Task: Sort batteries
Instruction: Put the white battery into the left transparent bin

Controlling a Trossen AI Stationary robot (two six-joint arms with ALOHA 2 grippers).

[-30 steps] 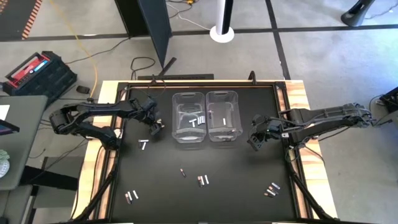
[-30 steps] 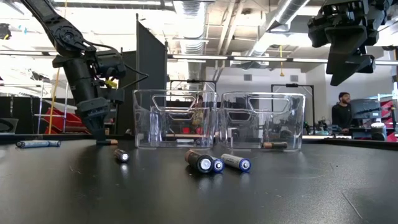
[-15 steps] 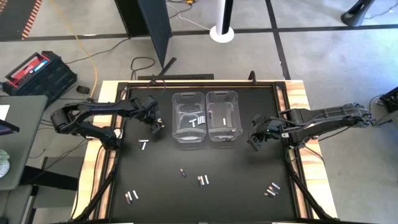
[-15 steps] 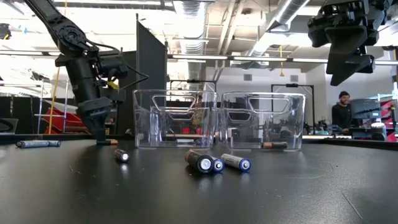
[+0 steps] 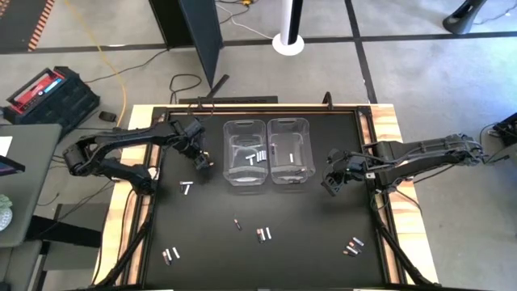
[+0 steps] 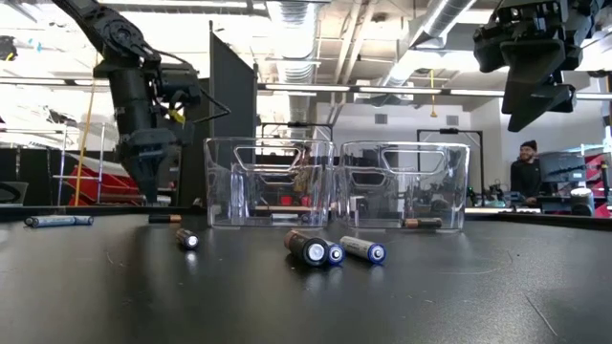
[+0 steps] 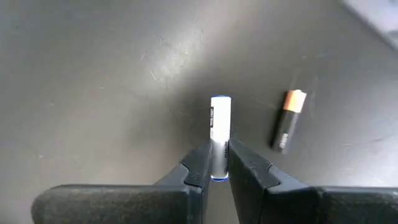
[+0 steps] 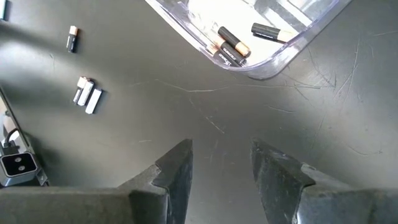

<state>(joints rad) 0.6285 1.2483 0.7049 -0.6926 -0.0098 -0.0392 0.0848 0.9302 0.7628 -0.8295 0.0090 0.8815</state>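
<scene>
High view first: the black table [image 5: 307,242] carries two clear bins [image 5: 245,152] side by side near its far edge, around the middle. The left gripper [image 5: 203,162] hangs just beside the left bin, on the side toward the table's left edge. In the left wrist view its two fingers [image 7: 200,165] are pinched tight on a white battery [image 7: 219,134], which sticks out forward between them, lifted off the mat. A dark battery with a copper end [image 7: 286,121] lies on the mat close by, apart from the held one. From the low camera that arm's gripper [image 6: 153,186] points straight down, its tip above the tabletop, left of the bins.

The right gripper [image 5: 331,183] waits near the right bin, toward the table's right edge, raised well off the surface in the low view [image 6: 532,81]. Its jaws stand apart with nothing between them; the right wrist view shows bare mat in the gap and a few dark batteries [image 8: 230,48] inside the bin corner ahead.

Loose batteries [image 5: 264,234] are scattered over the near half of the table: a small cluster near the middle, three toward the near left corner [image 5: 170,255], a few toward the near right corner [image 5: 353,246], and two white ones [image 5: 187,188] near the left edge. More cells lie in both bins.
</scene>
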